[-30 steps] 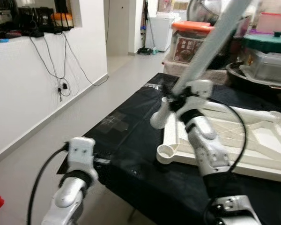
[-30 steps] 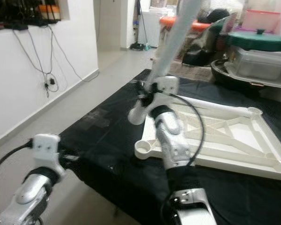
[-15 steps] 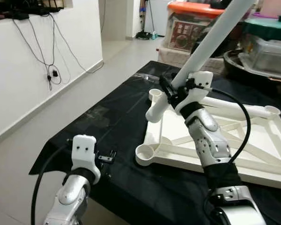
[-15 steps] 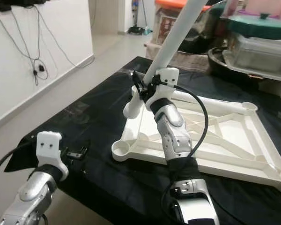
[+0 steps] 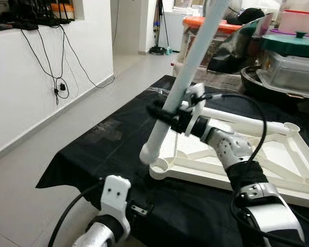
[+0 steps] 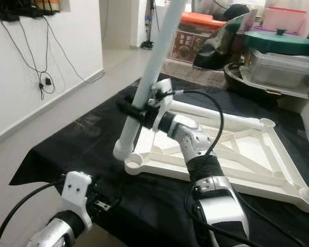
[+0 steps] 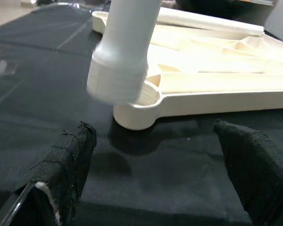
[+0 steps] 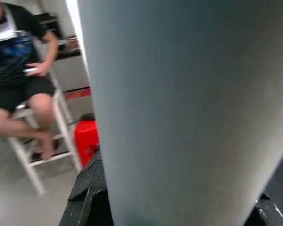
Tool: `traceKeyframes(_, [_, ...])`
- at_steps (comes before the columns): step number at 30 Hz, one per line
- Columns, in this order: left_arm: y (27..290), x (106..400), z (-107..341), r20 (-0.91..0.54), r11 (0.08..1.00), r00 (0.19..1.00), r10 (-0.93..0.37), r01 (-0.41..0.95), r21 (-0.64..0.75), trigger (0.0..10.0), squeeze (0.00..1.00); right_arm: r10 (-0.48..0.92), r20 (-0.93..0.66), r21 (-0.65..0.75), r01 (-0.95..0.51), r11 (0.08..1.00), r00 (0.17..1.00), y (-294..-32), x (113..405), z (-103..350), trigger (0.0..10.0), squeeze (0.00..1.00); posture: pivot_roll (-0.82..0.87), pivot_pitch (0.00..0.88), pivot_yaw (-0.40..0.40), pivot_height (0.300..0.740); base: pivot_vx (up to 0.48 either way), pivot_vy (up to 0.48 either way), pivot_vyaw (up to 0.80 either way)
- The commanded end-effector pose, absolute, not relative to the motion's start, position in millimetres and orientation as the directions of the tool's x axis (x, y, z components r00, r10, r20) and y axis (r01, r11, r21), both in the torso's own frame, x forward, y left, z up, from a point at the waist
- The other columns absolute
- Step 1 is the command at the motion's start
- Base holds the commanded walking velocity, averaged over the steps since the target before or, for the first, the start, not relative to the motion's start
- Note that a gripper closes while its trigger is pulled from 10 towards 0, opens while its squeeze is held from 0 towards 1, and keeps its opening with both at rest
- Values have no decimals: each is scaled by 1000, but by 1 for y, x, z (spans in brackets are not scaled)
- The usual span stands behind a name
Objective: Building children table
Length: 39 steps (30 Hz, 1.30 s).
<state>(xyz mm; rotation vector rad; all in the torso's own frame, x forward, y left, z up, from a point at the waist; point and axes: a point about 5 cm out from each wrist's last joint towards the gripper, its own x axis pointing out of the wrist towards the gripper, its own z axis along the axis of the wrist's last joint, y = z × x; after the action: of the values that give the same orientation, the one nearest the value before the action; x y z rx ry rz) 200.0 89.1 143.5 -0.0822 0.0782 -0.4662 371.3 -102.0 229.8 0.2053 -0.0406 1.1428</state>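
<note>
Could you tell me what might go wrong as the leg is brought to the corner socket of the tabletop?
The white leg is tilted, its threaded end beside rather than over the corner socket, so it may jam or miss. The right gripper grips it low down, so the long top could swing and slip. Pushing sideways might slide the tabletop on the black cloth.

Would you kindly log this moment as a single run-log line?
right gripper: shut on table leg | leg end just above tabletop near corner socket | left gripper: open, low near socket
</note>
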Motion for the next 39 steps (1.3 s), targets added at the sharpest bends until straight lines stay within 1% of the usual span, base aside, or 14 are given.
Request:
traceKeyframes(1, [89,196,143,-76,888,886,-457,449,-96,10000,0,925,146,120,-934,336,351,-98,369,235,10000,0,246,106,-92,740,0,0,0])
traceKeyframes(3, [89,196,143,-76,888,887,-456,448,-98,10000,0,930,146,119,-939,322,338,-97,369,235,10000,0,246,106,-92,740,0,0,0])
traceKeyframes(4, [89,193,144,-79,887,885,-458,450,-102,10000,0,935,146,121,-943,309,325,-97,370,236,10000,0,248,131,-86,740,0,0,0])
traceKeyframes(7, [88,187,145,-85,884,881,-465,455,-109,10000,0,934,146,111,-944,311,325,-99,374,241,10000,0,254,154,-84,740,0,0,0])
traceKeyframes(9, [88,183,147,-89,882,880,-467,457,-114,10000,0,937,160,98,-950,297,309,-103,376,249,10000,0,253,167,-85,740,0,0,0])
traceKeyframes(16, [86,176,148,-106,879,874,-474,462,-120,10000,0,951,155,71,-963,259,267,-112,381,260,10000,0,254,181,-82,740,0,0,0])
traceKeyframes(18, [86,173,149,-114,877,871,-478,465,-121,10000,0,960,172,65,-975,211,219,-115,380,267,10000,0,259,196,-84,740,0,0,0])
traceKeyframes(19, [86,173,149,-114,877,871,-478,465,-121,10000,0,960,172,65,-975,211,219,-115,380,267,10000,0,259,196,-84,740,0,0,0])
traceKeyframes(21, [86,170,150,-120,877,870,-478,465,-124,10000,0,968,174,59,-983,176,184,-118,379,270,10000,0,261,203,-84,740,0,0,0])
traceKeyframes(23, [86,170,150,-122,877,871,-477,463,-125,10000,0,971,168,57,-985,165,172,-118,379,269,10000,0,261,205,-83,740,0,0,0])
traceKeyframes(26, [86,167,151,-130,877,869,-477,463,-125,10000,0,981,139,59,-990,127,134,-118,377,259,10000,0,264,208,-83,740,0,0,0])
traceKeyframes(30, [85,166,152,-132,878,869,-477,462,-126,10000,0,984,120,56,-991,122,128,-118,377,256,10000,0,264,208,-83,740,0,0,0])
traceKeyframes(36, [86,164,152,-137,876,867,-480,466,-121,10000,0,987,74,19,-990,140,141,-117,378,250,10000,0,263,203,-79,740,0,0,0])
traceKeyframes(39, [85,164,152,-140,875,865,-482,468,-121,10000,0,989,40,-33,-989,141,140,-118,377,249,10000,0,263,203,-79,740,0,0,0])
